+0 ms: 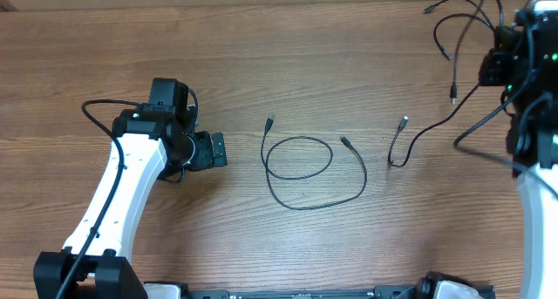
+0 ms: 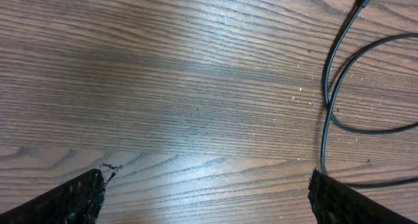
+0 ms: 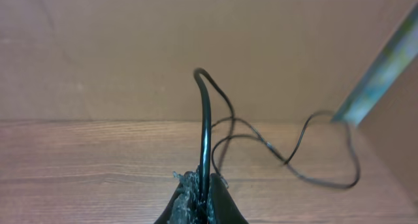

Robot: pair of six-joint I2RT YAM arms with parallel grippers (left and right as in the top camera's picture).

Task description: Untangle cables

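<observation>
- The right black two-finger claw (image 3: 199, 192) is pressed together, pinching a thin black flexible cable (image 3: 205, 119) that rises straight up out of its fingertips and bends over at the top.
- In the right wrist view, thinner-looking black cable loops (image 3: 307, 139) trail past the pinched one, sagging toward the brown wood-grain table (image 3: 78, 159). A plain brown wall stands behind them.
- From overhead this claw sits at the far right corner of the table. Several black cable ends fan out from it to the left, each ending in a small plug (image 1: 445, 51).
- One black cable runs down from that group and curls on the table into a small hook, ending in a silver-tipped plug (image 1: 403, 123).
- The left black two-finger claw (image 2: 206, 191) is spread wide and grips nothing. Its two dark padded fingertips (image 2: 72, 201) show at the bottom corners of the left wrist view, with bare wood between them.
- From overhead the left claw (image 1: 214, 149) points almost straight down at the table, on the end of a white arm (image 1: 122, 186).
- Just to its right, apart from it, a long thin black looped cable (image 1: 300, 179) lies flat on the table. It makes one round loop inside a wider open curve, with a small plug at each end.
- In the left wrist view, part of this cable (image 2: 326, 100) shows at the right edge, crossing over itself.
- The looped cable and the hooked cable lie near each other without touching.
</observation>
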